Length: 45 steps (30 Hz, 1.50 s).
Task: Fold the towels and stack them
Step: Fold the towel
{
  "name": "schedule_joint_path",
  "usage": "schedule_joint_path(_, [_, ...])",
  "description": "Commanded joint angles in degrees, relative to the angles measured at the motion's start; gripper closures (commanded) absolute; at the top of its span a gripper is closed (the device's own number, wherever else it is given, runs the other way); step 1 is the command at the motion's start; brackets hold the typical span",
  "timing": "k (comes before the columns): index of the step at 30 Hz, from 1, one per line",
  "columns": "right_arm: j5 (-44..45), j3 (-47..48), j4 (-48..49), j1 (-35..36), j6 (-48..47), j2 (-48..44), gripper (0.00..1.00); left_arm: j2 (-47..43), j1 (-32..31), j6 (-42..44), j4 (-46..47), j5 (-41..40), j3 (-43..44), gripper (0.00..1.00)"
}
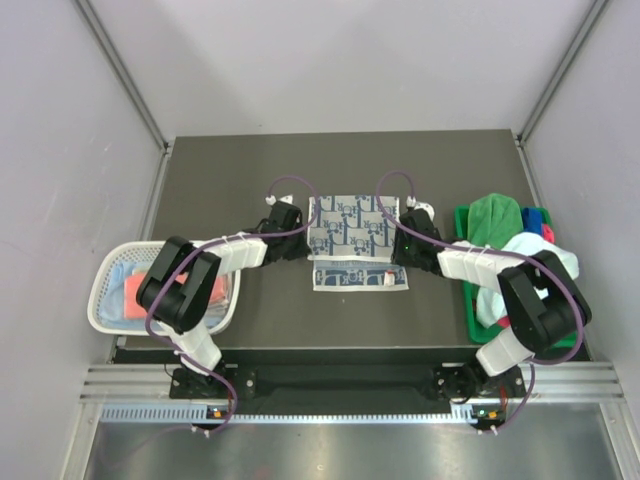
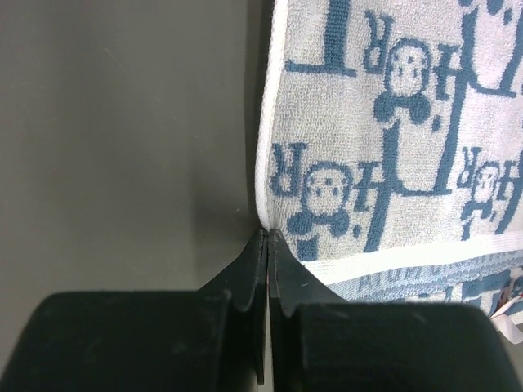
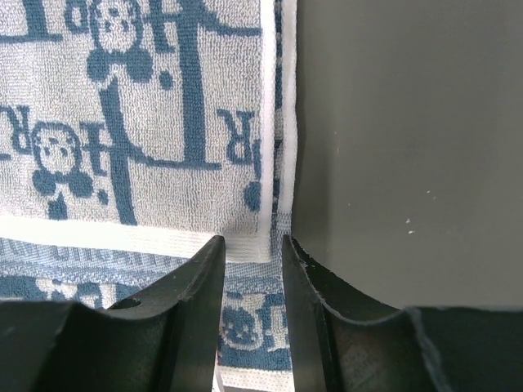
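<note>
A navy-and-white patterned towel [image 1: 350, 232] lies on the middle of the dark table, its upper layer folded over a lower layer that shows as a strip along the near edge [image 1: 355, 278]. My left gripper [image 1: 303, 240] is at the fold's near left corner. In the left wrist view its jaws [image 2: 268, 233] are shut and pinch the corner of the towel [image 2: 392, 122]. My right gripper [image 1: 398, 247] is at the near right corner. In the right wrist view it [image 3: 252, 242] is open and empty, straddling the corner of the towel [image 3: 122, 122] above the lower layer [image 3: 253, 322].
A white mesh basket [image 1: 108, 300] at the left holds a coral pink towel [image 1: 134, 290] and a pale one. A green bin [image 1: 470, 300] at the right holds green [image 1: 495, 212], blue [image 1: 535, 216] and whitish [image 1: 540, 250] towels. Bare table lies behind the patterned towel.
</note>
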Motion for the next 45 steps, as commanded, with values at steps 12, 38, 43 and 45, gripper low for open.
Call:
schedule_joint_path(12, [0.12,3.45,1.48,-0.68,0.35,0.92,0.73,-0.12,-0.01,0.88,-4.63,2.25,2.92,1.00])
schedule_joint_path(38, [1.44,3.71,-3.00,-1.47,-0.62,-6.54,1.00,-6.63,-0.10,2.73,-11.31,7.26,7.05,1.00])
schedule_joint_path(43, [1.71,3.54,-5.11,-1.56,-1.15,-9.53,1.00,-7.86,-0.27,2.90,-12.19,9.02,7.31,1.00])
schedule_joint_path(45, [1.71,3.18,-5.73,-1.56,-1.24,-10.94,1.00,-8.38,-0.71,2.99,-12.45,9.11,7.23,1.00])
